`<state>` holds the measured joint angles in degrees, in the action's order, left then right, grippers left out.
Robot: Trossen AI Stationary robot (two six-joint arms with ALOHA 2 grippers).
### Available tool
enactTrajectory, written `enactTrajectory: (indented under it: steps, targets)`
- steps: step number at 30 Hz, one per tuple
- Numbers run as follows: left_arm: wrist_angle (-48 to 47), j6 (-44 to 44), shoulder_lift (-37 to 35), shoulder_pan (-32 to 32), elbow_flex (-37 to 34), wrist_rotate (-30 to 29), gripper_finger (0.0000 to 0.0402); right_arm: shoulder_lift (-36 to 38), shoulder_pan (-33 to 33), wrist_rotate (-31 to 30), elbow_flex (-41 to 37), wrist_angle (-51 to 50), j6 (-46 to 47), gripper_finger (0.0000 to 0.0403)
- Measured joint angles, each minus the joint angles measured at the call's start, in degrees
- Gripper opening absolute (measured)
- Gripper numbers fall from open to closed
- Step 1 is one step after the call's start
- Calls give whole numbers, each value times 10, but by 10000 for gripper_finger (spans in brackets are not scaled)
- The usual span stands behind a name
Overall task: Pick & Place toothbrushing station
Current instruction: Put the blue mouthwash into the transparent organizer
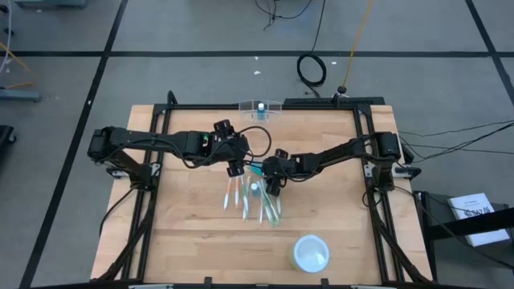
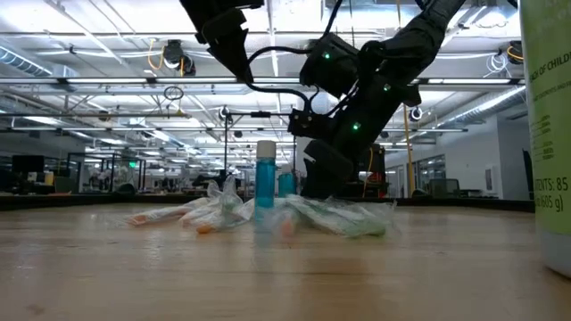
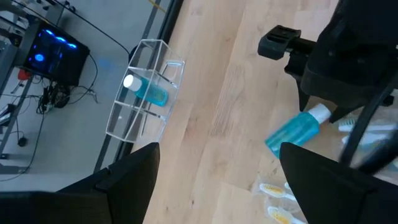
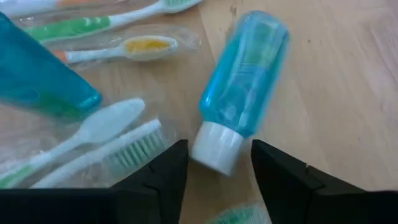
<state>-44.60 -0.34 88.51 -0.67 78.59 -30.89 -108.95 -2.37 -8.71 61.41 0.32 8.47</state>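
The clear plastic holder stands at the table's far edge with a blue bottle in it; it also shows in the left wrist view. Wrapped toothbrushes and two more blue bottles are mid-table. My right gripper is open just over one white-capped blue bottle. Its fingers stand on either side of the white cap, and I cannot tell whether they touch it. A second blue bottle stands beside it. My left gripper hangs open and empty above the table, just left of the right one.
A pale round tub with a white lid stands near the table's front right and fills the right edge of the low view. Black frame rails run along the table's sides. Bare wood lies left and right of the pile.
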Motion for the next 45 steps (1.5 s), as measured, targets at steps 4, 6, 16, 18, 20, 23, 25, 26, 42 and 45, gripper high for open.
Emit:
enactTrajectory:
  steps: [4, 6, 16, 18, 20, 23, 25, 26, 42, 45]
  targets:
    - [1, -2, 0, 0, 0, 0, 337, 0, -5, 0, 0, 5, -4, 127]
    - [1, -2, 0, 0, 0, 5, 337, 0, -7, 0, 0, 9, -8, 111]
    - [1, -2, 0, 0, 0, 28, 337, 0, -6, 0, 0, 11, -64, 91]
    - [1, -2, 0, 0, 0, 28, 337, 1, -6, -1, 0, 11, -74, 91]
    - [1, -2, 0, 0, 0, 28, 337, 13, -6, -1, 0, 0, -84, 91]
    - [0, -11, 0, 0, 0, 29, 337, 41, -7, -2, 0, -7, -105, 91]
    - [-1, -18, 0, 0, 0, 29, 337, 71, -6, -2, -1, -34, -116, 91]
    - [-3, -19, 0, 0, 0, 29, 337, 84, -7, -2, -1, -36, -123, 91]
    - [52, 174, 0, -2, -55, 50, 337, 263, -14, 3, 0, -169, -163, 91]
    - [127, 187, 0, -7, -84, 49, 337, 270, -20, 39, 0, -157, -152, 92]
